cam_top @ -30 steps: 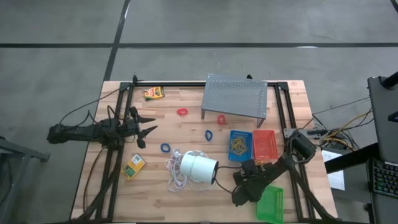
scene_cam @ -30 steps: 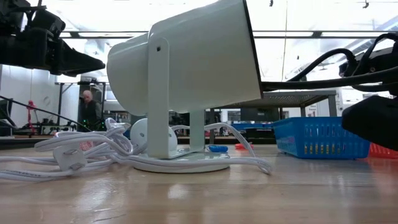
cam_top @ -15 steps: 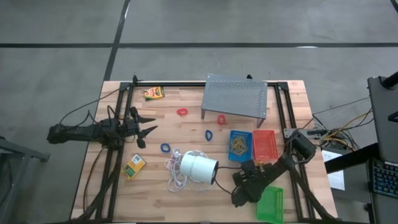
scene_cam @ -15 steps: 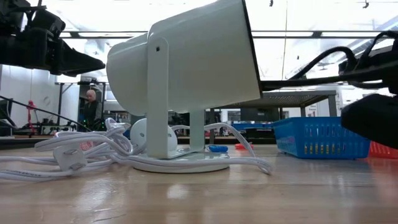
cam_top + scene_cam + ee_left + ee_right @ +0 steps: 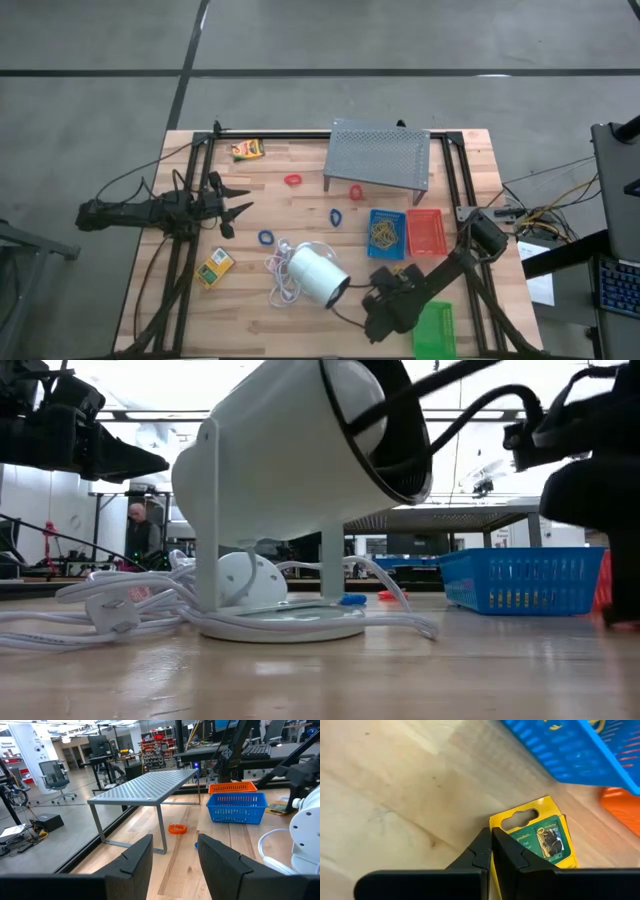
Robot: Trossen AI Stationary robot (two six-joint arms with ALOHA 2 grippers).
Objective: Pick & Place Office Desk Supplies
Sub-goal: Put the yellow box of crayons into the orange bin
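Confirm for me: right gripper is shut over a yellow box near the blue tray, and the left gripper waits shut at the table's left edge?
Not quite. The left gripper waits at the left edge with its fingers apart, not shut; the left wrist view shows the gap. The rest holds: the right gripper is shut over the yellow box near the blue tray, as the right wrist view shows.

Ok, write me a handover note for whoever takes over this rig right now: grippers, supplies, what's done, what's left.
Left gripper: open, empty, over the table's left side.
Right gripper: shut, tips at the edge of a yellow box, near the green tray; cannot tell whether it is gripped.
Done: tan rubber bands lie in the blue tray, with the red tray beside it.
Left: red loops, blue loops and two other boxes lie loose on the table.
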